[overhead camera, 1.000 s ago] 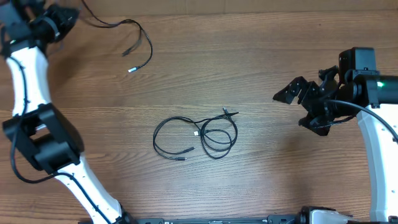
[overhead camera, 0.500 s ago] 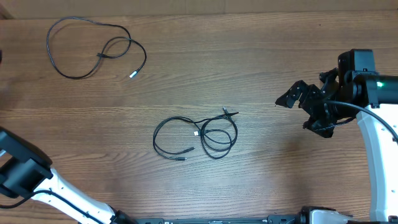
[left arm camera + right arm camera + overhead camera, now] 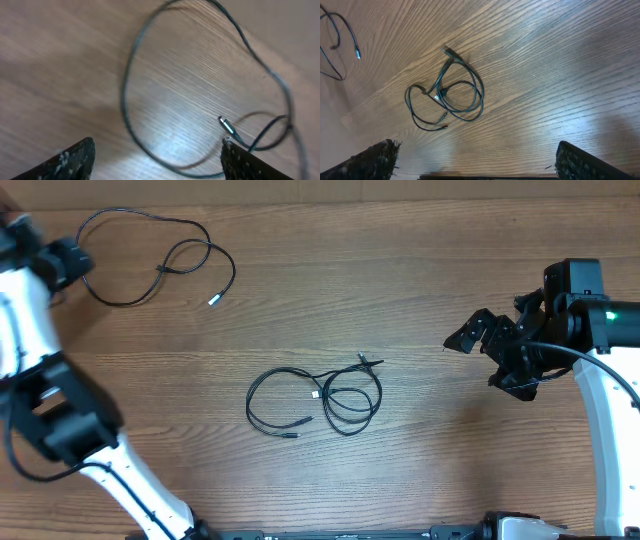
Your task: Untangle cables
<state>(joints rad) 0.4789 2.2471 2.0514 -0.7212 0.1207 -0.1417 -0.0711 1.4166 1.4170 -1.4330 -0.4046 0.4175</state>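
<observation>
The left end effector has released one cable, now lying loose well up-left of the tangle, so that knot probably comes next; the right end effector hangs spread and empty to its right.

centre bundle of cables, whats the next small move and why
Probably bring the right hand in over the bundle, toward the plug sticking out at its upper right. Two cords loop through each other there, while one cable already lies alone at the far left. The right hand is open, empty and nearest.
</observation>
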